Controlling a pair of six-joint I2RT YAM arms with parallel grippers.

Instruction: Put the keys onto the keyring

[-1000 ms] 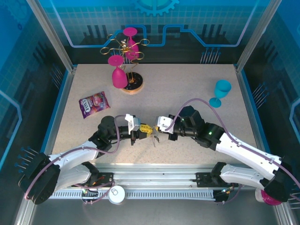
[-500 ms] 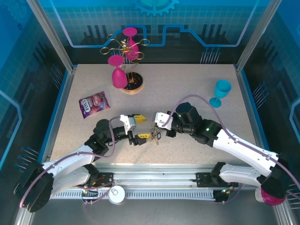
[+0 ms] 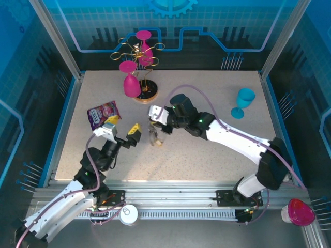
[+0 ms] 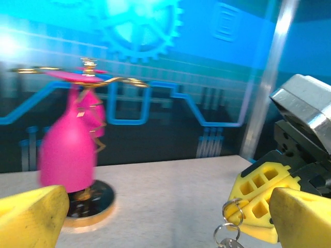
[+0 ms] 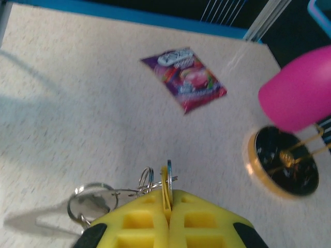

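A: One at a time, please. Start with the right gripper [image 5: 168, 200].

B: Found pressed tight together, pinching a thin flat piece of metal edge-on between the yellow pads [image 5: 137, 221]. Cannot tell whether key blade or ring. Positioned on the near side of the rack [image 3: 147, 95], slightly to its right from overhead, and judged clear of the table [image 3: 186, 160].

A: And the keys [image 3: 154, 138]?

B: Seen dangling directly beneath that grip, still on the near side of the rack. Noted the keyring [image 5: 91, 202] trailing out sideways from the pads, on the side away from the rack's base, with small silvery links between. Judged to be held aloft so as to hang free.

A: Left gripper [image 3: 124, 125]?

B: Spread wide, with nothing between the yellow fingers. Pointed toward the rack, on its near side and slightly left, close to the hanging bunch but apart from it. Judged to be drawing back open, having let go of the keys.

A: Risks?

B: Thin pinch on a swinging load; could slip or twist. Recommend a slow, level approach.
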